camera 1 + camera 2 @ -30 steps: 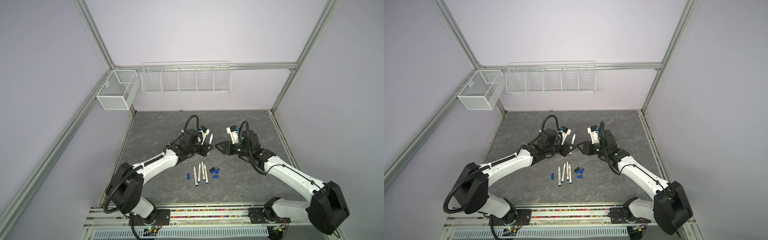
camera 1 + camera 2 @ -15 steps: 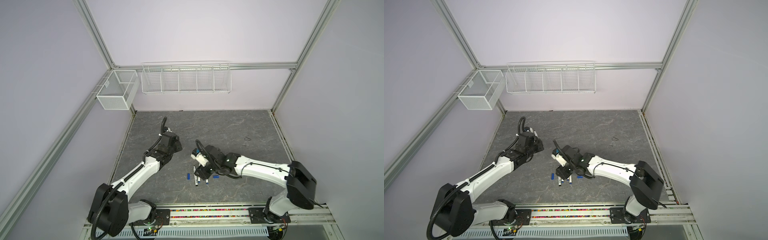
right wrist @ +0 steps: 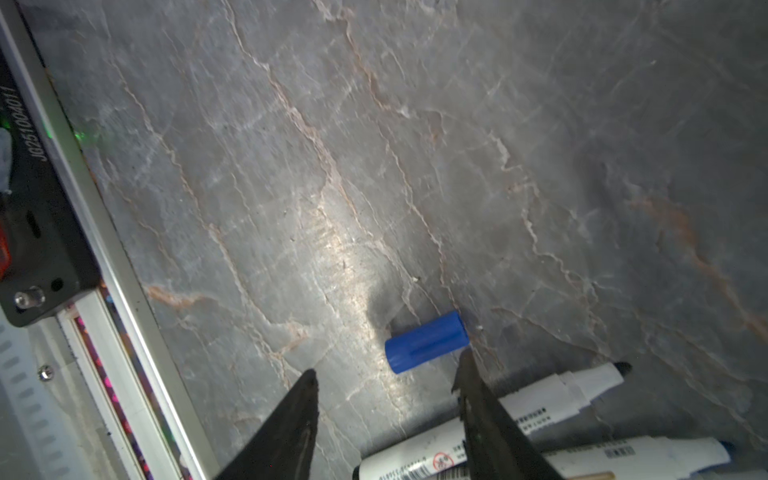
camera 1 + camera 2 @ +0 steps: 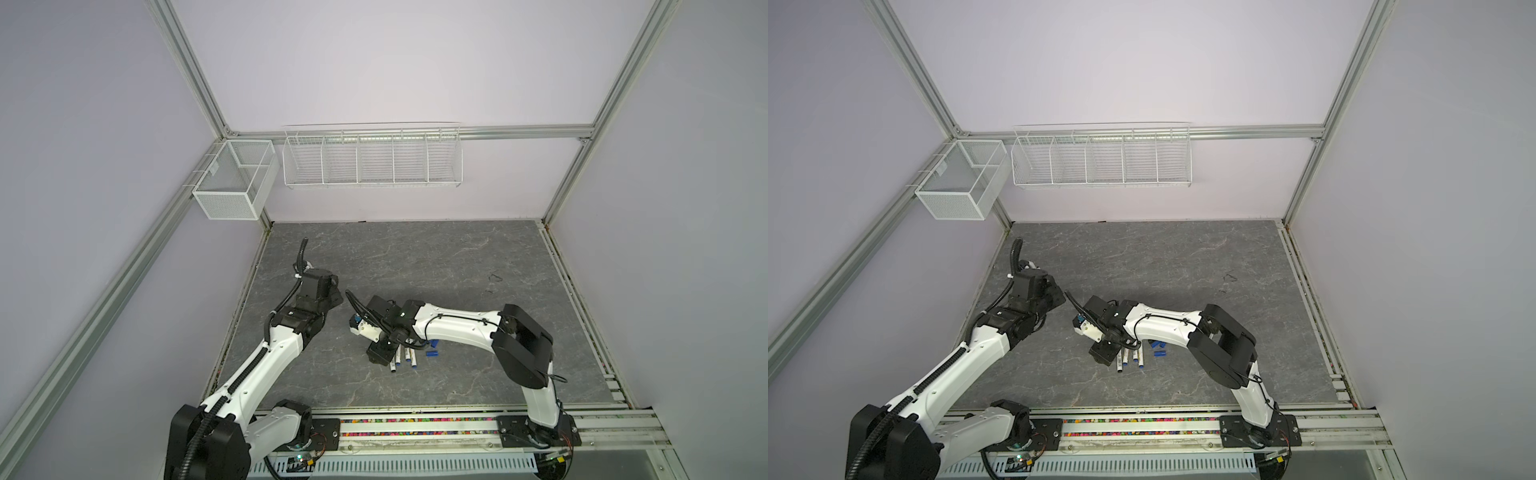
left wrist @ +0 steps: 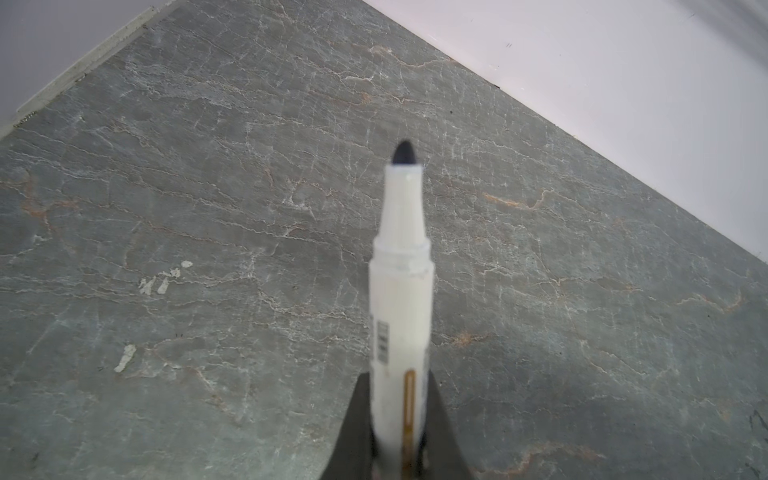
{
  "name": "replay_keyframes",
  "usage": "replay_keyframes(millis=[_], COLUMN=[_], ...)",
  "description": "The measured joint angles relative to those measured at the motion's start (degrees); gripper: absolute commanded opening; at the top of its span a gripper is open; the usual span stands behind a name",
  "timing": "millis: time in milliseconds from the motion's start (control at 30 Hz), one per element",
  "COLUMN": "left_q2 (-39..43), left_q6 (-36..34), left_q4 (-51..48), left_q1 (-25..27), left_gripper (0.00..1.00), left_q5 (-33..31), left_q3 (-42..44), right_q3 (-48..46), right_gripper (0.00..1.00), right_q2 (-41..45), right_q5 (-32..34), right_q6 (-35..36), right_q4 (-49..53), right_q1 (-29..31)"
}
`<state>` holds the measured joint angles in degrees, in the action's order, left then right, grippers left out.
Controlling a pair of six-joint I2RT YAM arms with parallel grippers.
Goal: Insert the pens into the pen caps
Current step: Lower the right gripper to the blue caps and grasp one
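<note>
At the left of both top views, the left gripper is held above the grey table, well apart from the other things. In the left wrist view, its jaws are seen clamped on the barrel of a white pen. The dark tip of that pen points away from the gripper over bare table, and part of the printed label is turned towards the camera. Nearer the middle, the right gripper is pointed down at the table, and its jaws are seen standing apart with nothing held between them. A blue cap lies on its side on the table just ahead of the fingertips, close by one of them. Whether it is touched cannot be told. Just beside that gripper, four uncapped pens are laid side by side on the table, and two of them are crossed by one finger in the right wrist view. Further right, near the pens, more caps, blue ones and a black one, are seen on the table.
</note>
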<state>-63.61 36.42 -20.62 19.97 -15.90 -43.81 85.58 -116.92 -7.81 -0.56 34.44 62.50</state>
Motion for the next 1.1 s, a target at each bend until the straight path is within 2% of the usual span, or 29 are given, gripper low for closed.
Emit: replay_keyframes(millis=[533, 667, 900, 1100], left_q2=[1.09, 1.51, 2.43, 2.54], left_q6=[-0.76, -1.16, -1.38, -1.77], left_q4=[-1.05, -1.29, -1.92, -1.99], left_q1=[-0.5, -0.83, -1.25, -1.33], left_gripper=[0.0, 0.0, 0.0, 0.0], left_q5=[-0.02, -0.24, -0.42, 0.07], left_q3=[0.0, 0.0, 0.0, 0.0], right_q3=[7.54, 9.84, 11.98, 11.37], right_gripper=[0.53, 0.45, 0.23, 0.12], right_q2=[-6.86, -8.55, -9.97, -9.7], right_q5=[-3.02, -1.55, 4.0, 4.39], right_q6=[-0.02, -0.02, 0.17, 0.63], right_q4=[6.1, 7.13, 7.74, 5.95], right_q1=[-0.63, -0.39, 0.61, 0.66])
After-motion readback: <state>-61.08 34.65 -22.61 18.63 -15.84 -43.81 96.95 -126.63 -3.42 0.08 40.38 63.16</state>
